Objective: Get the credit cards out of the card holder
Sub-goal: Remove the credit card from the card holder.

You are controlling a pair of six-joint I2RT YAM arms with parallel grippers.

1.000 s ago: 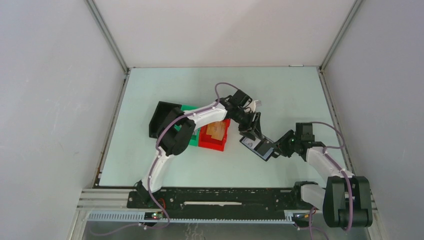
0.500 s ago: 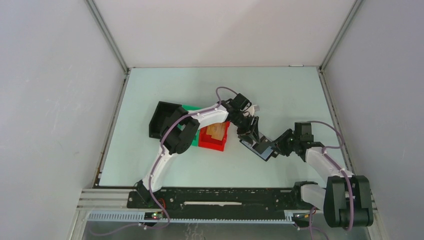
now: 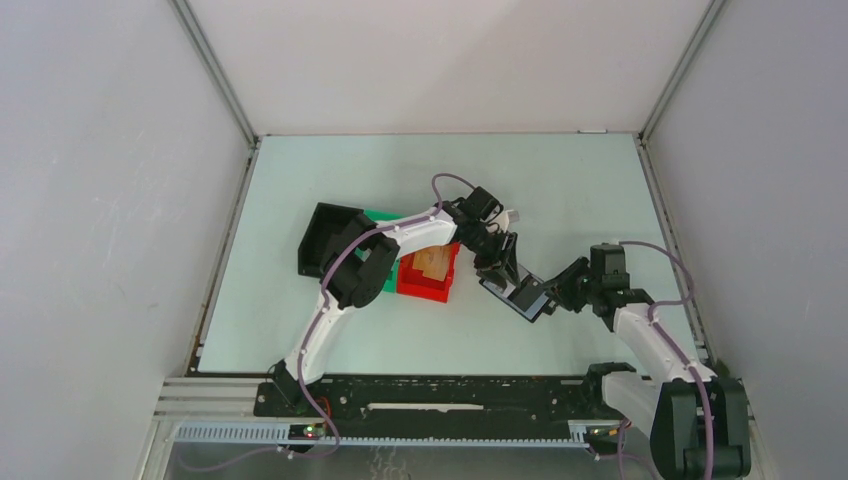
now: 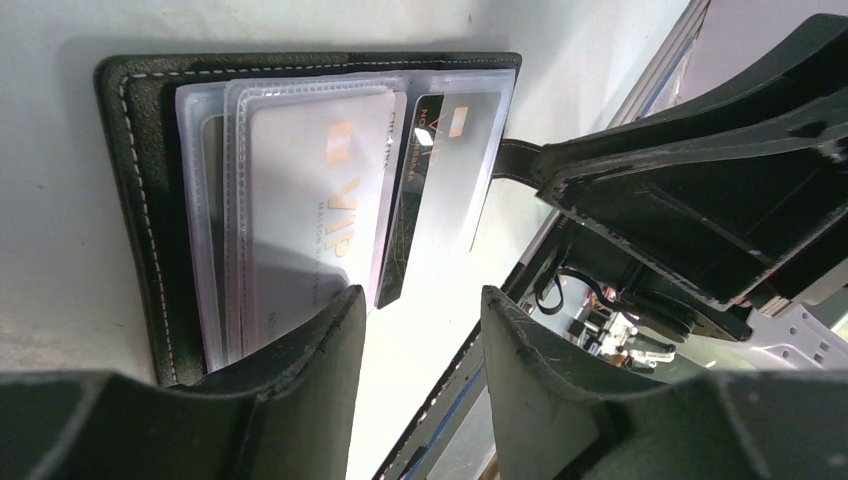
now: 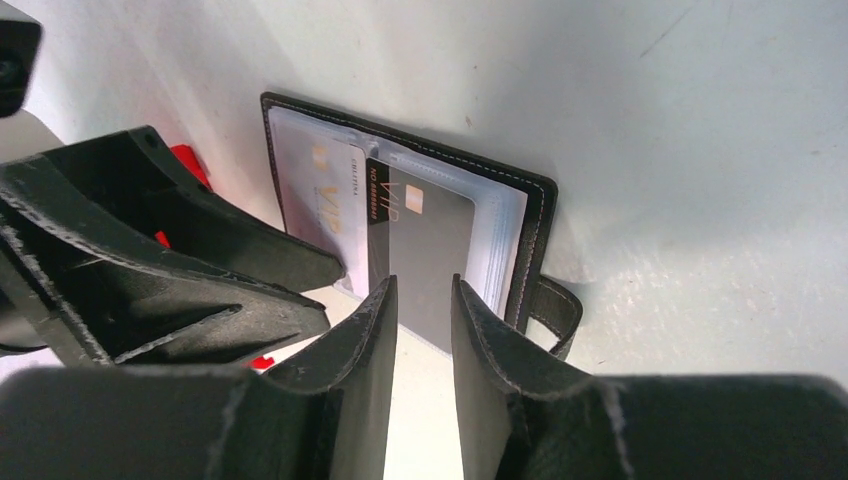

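Note:
The card holder lies open on the table between both grippers; it also shows in the left wrist view and the right wrist view. Clear sleeves inside hold pale credit cards marked VIP. One card sticks partway out of its sleeve toward my right gripper, whose jaws stand narrowly apart over that card's end without clamping it. My left gripper is open, one finger over the wallet's edge. In the top view the left gripper and the right gripper face each other.
A red bin holding a tan item sits just left of the wallet, with a green bin and a black box-shaped bin further left. The left arm reaches over these bins. Grey walls enclose the table.
The left gripper has moved slightly down toward the wallet and stayed there. The right arm's elbow has shifted while its gripper stays at the wallet's right end.

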